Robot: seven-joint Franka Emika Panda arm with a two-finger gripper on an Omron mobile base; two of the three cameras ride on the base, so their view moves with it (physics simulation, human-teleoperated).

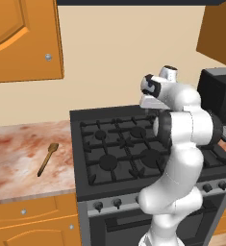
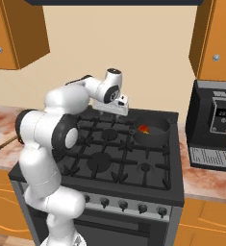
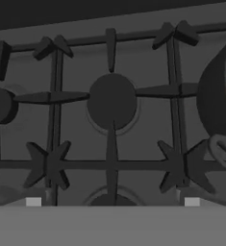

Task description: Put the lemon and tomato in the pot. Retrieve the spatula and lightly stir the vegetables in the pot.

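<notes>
A kitchen with a cream wall and orange cabinets (image 1: 23, 38) above a marbled tabletop (image 1: 18, 163) on both sides of a black stove (image 2: 114, 153). The stove carries dark grates over its burners, and a row of knobs (image 2: 123, 205) runs along its front. A black coffee machine (image 2: 215, 125) stands on the tabletop to the stove's right.

The white arm (image 2: 52, 144) rises in front of the stove and bends over it, with the hand (image 2: 112, 106) held above the back burners, left of the pot and apart from it. Its fingers are spread; nothing shows between them. The hand view looks down on a round burner (image 3: 111, 101) and the grate bars around it.

The pot (image 2: 152, 130) sits on the back right burner. Inside it shows a red and orange patch, the tomato (image 2: 144, 129); the lemon cannot be made out apart from it. In the hand view the pot's dark wall (image 3: 213, 101) stands at the right edge with an orange sliver inside.

The spatula (image 1: 47, 159) lies flat on the tabletop left of the stove, well apart from the pot, its head pointing toward the wall.
</notes>
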